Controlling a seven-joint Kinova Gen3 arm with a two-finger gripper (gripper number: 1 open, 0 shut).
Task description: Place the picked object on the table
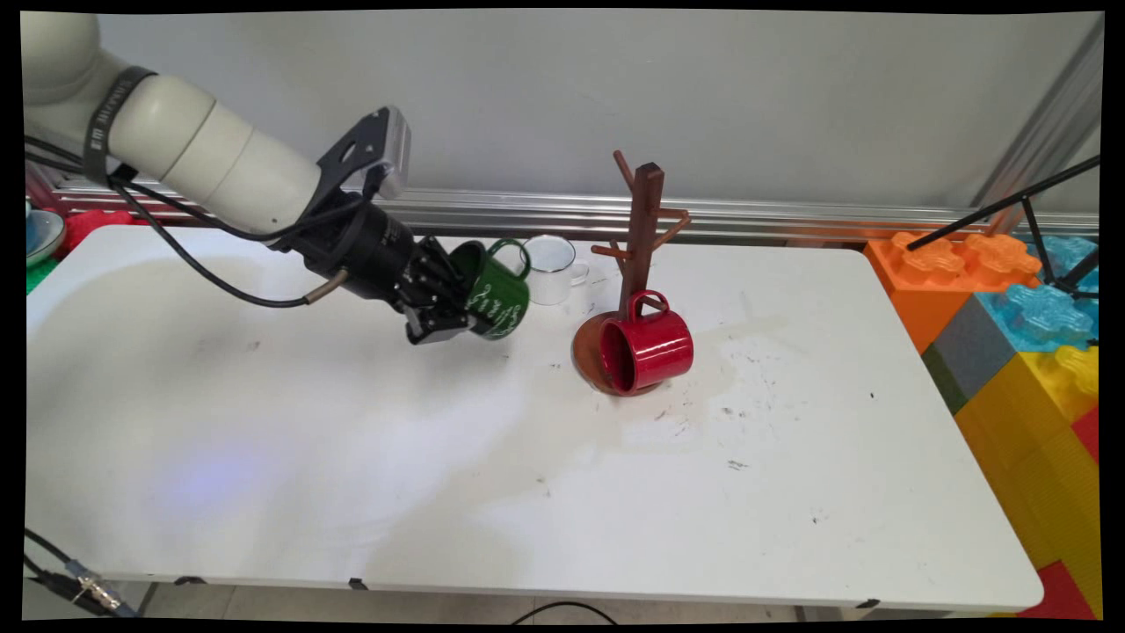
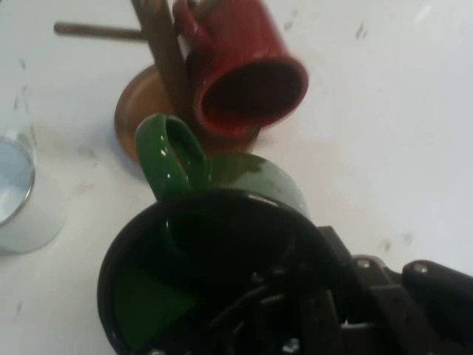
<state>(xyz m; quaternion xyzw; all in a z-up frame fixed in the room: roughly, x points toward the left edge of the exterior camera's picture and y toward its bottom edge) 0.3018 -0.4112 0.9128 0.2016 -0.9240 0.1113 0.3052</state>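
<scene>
My gripper (image 1: 459, 303) is shut on the rim of a green mug (image 1: 497, 294) with white lettering, held tilted above the table, handle toward the mug tree. In the hand view the green mug (image 2: 222, 244) fills the lower middle, one finger inside its mouth. A brown wooden mug tree (image 1: 640, 237) stands right of it on a round base, with a red mug (image 1: 649, 350) hanging on its side from a low peg. The red mug (image 2: 247, 70) and the tree's base (image 2: 140, 103) lie just beyond the green mug's handle. A white enamel mug (image 1: 552, 268) stands upright behind the green one.
Large plastic building blocks (image 1: 1019, 325) in orange, blue and yellow are stacked past the table's right edge. A metal rail (image 1: 747, 220) runs along the wall behind the table. The white mug (image 2: 18, 200) sits at the hand view's left edge.
</scene>
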